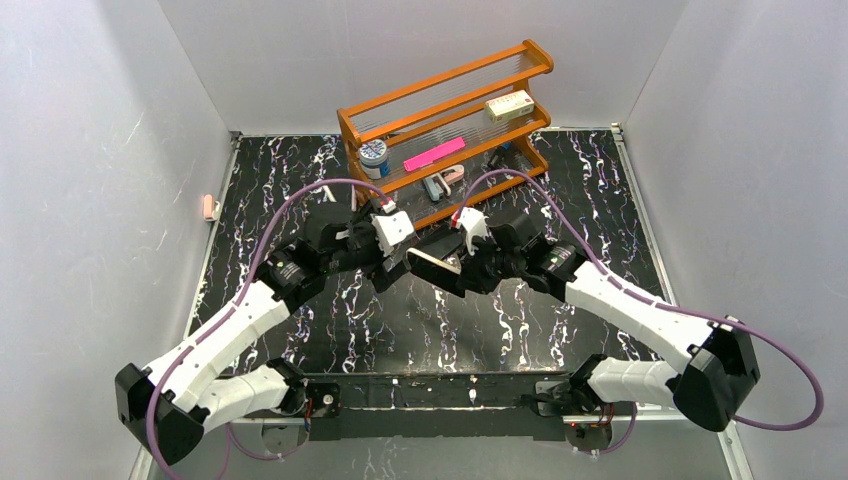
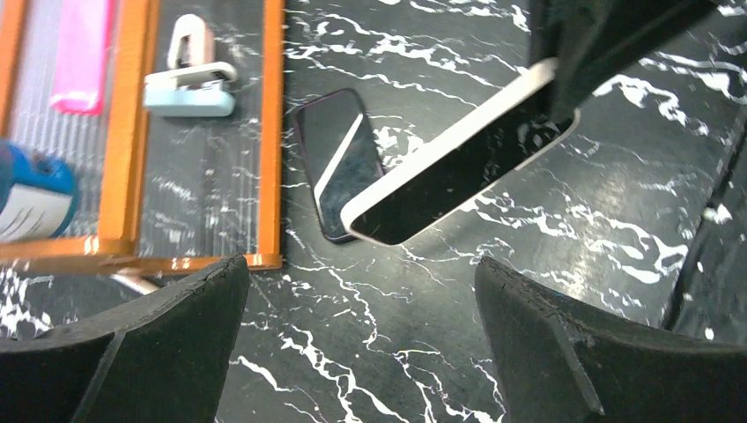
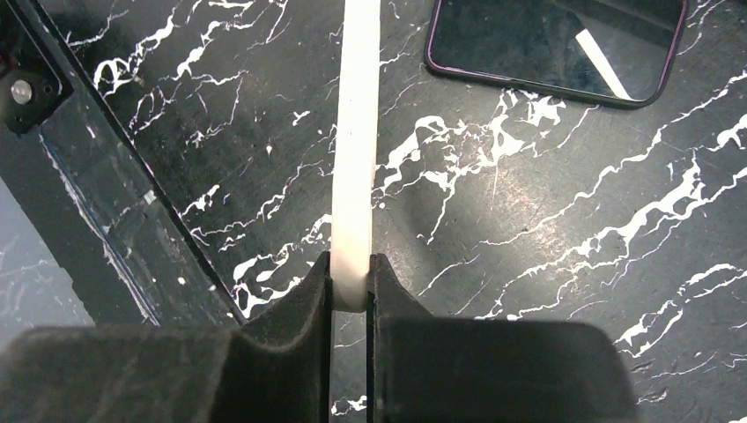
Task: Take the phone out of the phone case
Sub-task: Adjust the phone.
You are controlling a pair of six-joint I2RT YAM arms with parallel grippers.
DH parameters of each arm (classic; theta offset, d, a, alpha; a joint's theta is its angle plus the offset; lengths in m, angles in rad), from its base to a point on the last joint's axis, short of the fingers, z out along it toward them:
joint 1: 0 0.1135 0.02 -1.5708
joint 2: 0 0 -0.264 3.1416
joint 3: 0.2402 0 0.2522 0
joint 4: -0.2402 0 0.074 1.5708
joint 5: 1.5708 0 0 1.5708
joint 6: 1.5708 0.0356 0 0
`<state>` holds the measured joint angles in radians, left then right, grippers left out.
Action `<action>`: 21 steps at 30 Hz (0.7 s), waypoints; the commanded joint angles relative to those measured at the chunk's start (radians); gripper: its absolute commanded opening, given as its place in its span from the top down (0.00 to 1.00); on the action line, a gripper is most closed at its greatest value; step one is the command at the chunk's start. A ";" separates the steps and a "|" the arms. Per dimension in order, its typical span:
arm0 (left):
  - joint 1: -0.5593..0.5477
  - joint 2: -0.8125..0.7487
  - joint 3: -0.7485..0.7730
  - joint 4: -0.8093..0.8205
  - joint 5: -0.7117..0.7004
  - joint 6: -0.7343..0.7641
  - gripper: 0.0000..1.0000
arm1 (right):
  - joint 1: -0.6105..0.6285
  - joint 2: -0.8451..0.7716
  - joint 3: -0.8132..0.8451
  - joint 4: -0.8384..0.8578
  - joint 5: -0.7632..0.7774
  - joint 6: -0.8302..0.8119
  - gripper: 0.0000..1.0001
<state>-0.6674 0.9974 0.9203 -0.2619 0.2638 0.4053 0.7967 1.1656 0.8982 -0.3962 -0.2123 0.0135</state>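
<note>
My right gripper [image 3: 352, 282] is shut on the end of the white phone case [image 3: 354, 159] and holds it edge-on above the table. In the left wrist view the case [image 2: 458, 159] shows a white rim and a dark inner face, tilted, with the right gripper's fingers [image 2: 608, 53] on its upper end. The dark phone [image 2: 339, 163] with a purple rim lies flat on the black marble table beside the rack, apart from the case; it also shows in the right wrist view [image 3: 555, 44]. My left gripper [image 2: 361, 282] is open and empty, just short of the case [image 1: 432, 265].
An orange rack [image 1: 450, 120] stands at the back, holding a pink flat item [image 1: 433, 154], a blue-lidded jar [image 1: 373, 155], a box [image 1: 508, 105] and small clips [image 2: 189, 79]. Its bottom rail [image 2: 273, 132] is close to the phone. White walls enclose the table.
</note>
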 commanded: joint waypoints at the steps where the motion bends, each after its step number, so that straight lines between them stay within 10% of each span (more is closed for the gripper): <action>1: -0.018 0.048 0.071 -0.112 0.164 0.178 0.06 | -0.002 0.035 0.107 -0.039 -0.061 -0.075 0.99; 21: -0.086 0.247 0.166 -0.248 0.420 0.368 0.23 | -0.001 -0.002 0.134 0.008 -0.248 -0.269 0.99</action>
<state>-0.7437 1.2362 1.0431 -0.4583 0.5827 0.7513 0.7967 1.2312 0.9878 -0.4915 -0.3931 -0.1928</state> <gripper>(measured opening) 0.777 0.167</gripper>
